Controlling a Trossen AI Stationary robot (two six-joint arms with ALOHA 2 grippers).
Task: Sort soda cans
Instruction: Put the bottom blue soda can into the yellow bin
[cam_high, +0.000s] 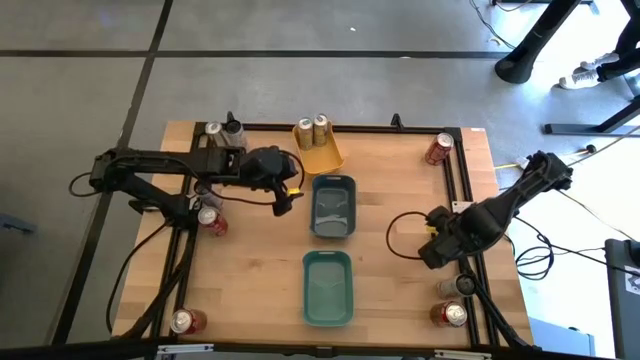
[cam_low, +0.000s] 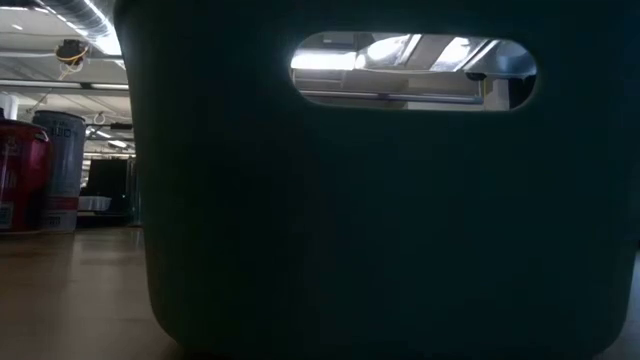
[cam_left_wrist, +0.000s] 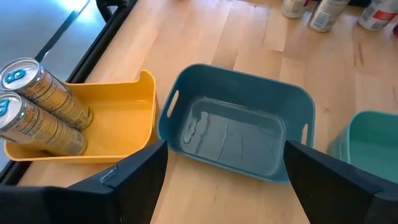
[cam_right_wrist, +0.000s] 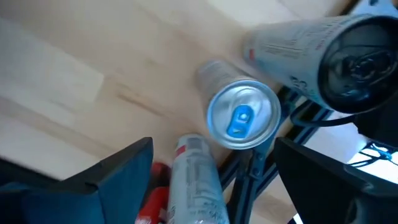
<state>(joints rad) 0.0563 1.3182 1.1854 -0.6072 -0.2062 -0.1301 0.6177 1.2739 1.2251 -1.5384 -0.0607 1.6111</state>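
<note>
**Ana:** High view first, biggest to smallest. How far along is the sorting?

**Ben:** Early, I'd judge. On the wooden table (cam_high: 260, 290), only the yellow tray (cam_high: 322, 156), at twelve o'clock, holds anything: two gold cans (cam_high: 312, 128). The blue-grey tray (cam_high: 334, 207) at centre and the teal tray (cam_high: 328, 288) at six o'clock are both empty.

**Ana:** And the soda cans still loose?

**Ben:** Scattered round the rim. A red can (cam_high: 438, 150) at one o'clock, a red can (cam_high: 449, 314) and a darker one (cam_high: 458, 286) near five, a red one (cam_high: 186, 321) at seven, one (cam_high: 211, 219) at nine, two more (cam_high: 224, 130) at eleven. All remain to be sorted.

**Ana:** The arms?

**Ben:** The left gripper (cam_high: 285, 199) hovers just left of the blue-grey tray, fingers apart, holding nothing; its wrist view looks straight into that tray (cam_left_wrist: 236, 130). The right gripper (cam_high: 430, 250) sits near four o'clock, fingers spread wide and empty, with a silver-topped can (cam_right_wrist: 242, 115) standing between them in its wrist view.
</note>
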